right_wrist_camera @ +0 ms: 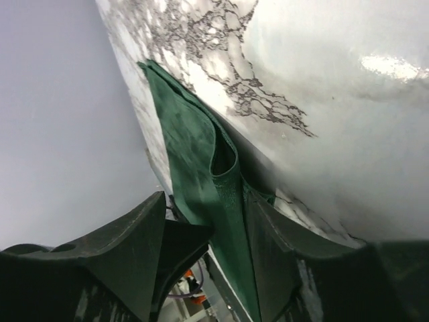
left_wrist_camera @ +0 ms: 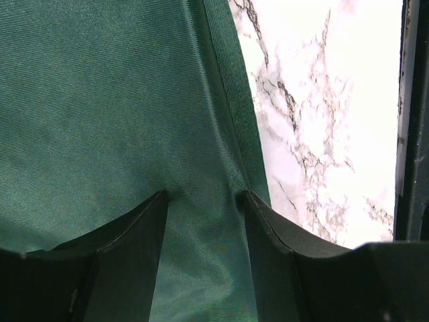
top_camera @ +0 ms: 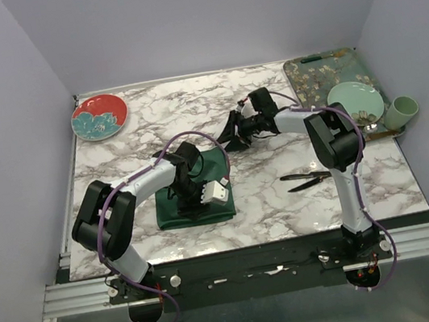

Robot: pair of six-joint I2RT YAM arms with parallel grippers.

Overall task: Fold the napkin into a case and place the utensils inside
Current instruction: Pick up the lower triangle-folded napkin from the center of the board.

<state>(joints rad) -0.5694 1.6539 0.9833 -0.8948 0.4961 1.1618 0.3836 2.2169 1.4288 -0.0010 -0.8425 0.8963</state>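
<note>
Red plate (top_camera: 99, 116) with teal flower: far left corner of marble counter (top_camera: 270, 205).
Left fingers (left_wrist_camera: 134, 235): spread apart, tips pressed down on cloth, nothing clamped.
Napkin (top_camera: 170, 210): dark green, folded to a rectangle, flat on near half of counter, left of centre.
Right fingers (right_wrist_camera: 134, 241): apart, straddling a raised hem at napkin's far right corner, not closed on it.
Utensils (top_camera: 307, 179): two black pieces in a narrow V, on bare counter right of napkin, well apart from it.
Teal floral tray (top_camera: 308, 81): far right, carrying pale green plate (top_camera: 351, 97).
Green cup (top_camera: 404, 108): at tray's right edge.
</note>
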